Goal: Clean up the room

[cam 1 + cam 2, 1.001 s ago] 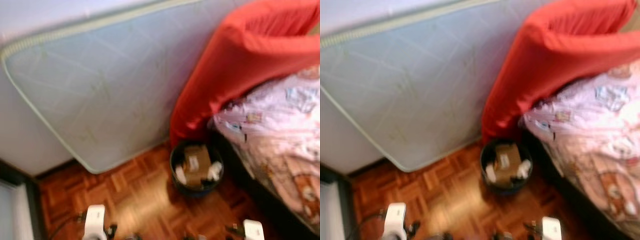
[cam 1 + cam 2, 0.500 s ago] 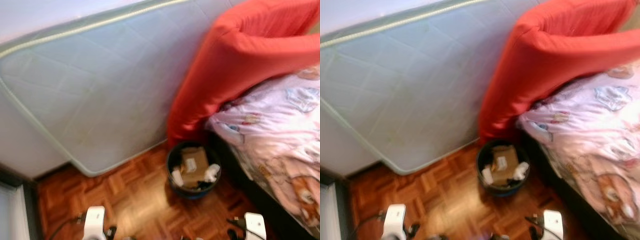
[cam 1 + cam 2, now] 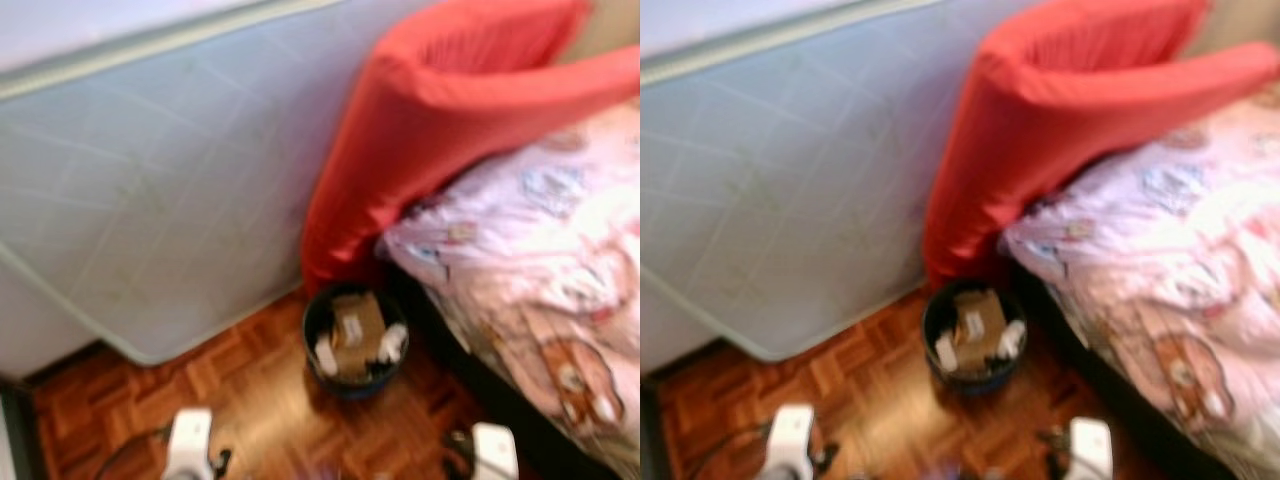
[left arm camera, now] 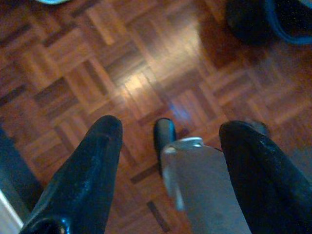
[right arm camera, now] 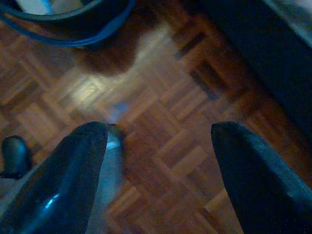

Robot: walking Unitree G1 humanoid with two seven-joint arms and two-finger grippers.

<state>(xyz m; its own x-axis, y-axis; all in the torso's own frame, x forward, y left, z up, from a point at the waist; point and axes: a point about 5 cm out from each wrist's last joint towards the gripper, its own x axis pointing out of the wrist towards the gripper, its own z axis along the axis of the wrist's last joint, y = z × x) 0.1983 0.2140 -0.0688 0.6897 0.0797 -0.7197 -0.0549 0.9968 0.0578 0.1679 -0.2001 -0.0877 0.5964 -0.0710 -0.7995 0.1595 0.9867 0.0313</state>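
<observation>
in the head views, a dark round bin stands on the parquet floor, stuffed with a brown cardboard box and bits of white rubbish. it sits ahead of both arms and between them, a little nearer the right one. a red cushion leans just behind the bin, a pale blue mattress stands propped against the wall on the left, and a bed with a pink patterned quilt runs along the right. both arms hang low, their white wrists at the lower edge of the picture; the picture is blurred.

in the left wrist view, the left gripper holds its two black fingers spread wide with nothing between them but floor and a silver limb of the robot. the bin's dark rim lies well beyond the fingertips, off toward one finger's side.

in the right wrist view, the right gripper is also spread wide and holds nothing, bare parquet showing between the fingers. the bin's rim lies beyond the fingertips, apart from them, and the dark side of the bed runs past the other finger.
</observation>
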